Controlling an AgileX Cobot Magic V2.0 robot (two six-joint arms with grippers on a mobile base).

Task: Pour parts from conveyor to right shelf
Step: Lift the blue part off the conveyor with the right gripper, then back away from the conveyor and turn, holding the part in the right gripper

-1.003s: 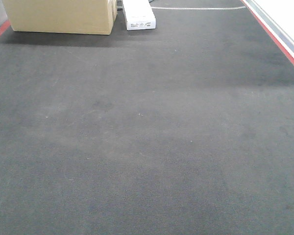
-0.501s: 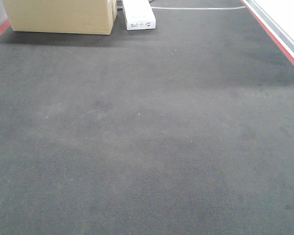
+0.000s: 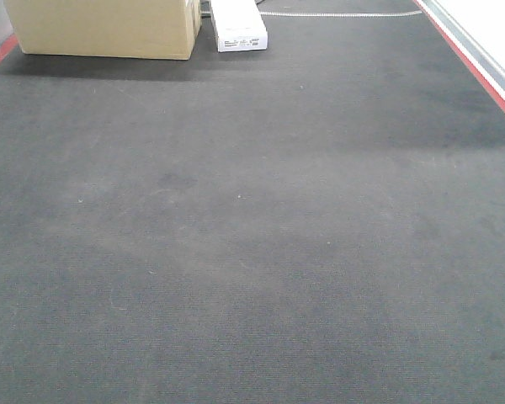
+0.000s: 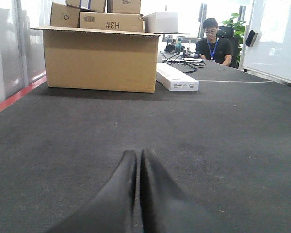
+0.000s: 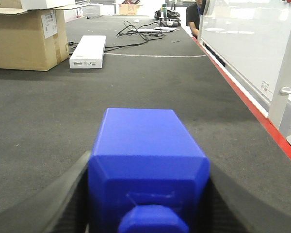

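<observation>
blue block (image 5: 148, 160), right wrist view: where was it? (student)
it was clamped between the right gripper's (image 5: 148, 201) dark fingers (image 5: 63, 204), which were spread to the block's width. its knob faced the camera. it sat above the grey conveyor (image 3: 252, 252), right of the cardboard box (image 4: 99, 60) and nearer than it. (tutor)
and the left gripper (image 4: 138, 167)? (student)
its fingertips were pressed together with nothing between them, low over the conveyor, on the near side of the cardboard box. a white carton (image 4: 177, 80) lay just right of that box. (tutor)

Bright, clear; soft shadows on conveyor (image 3: 252, 252)
</observation>
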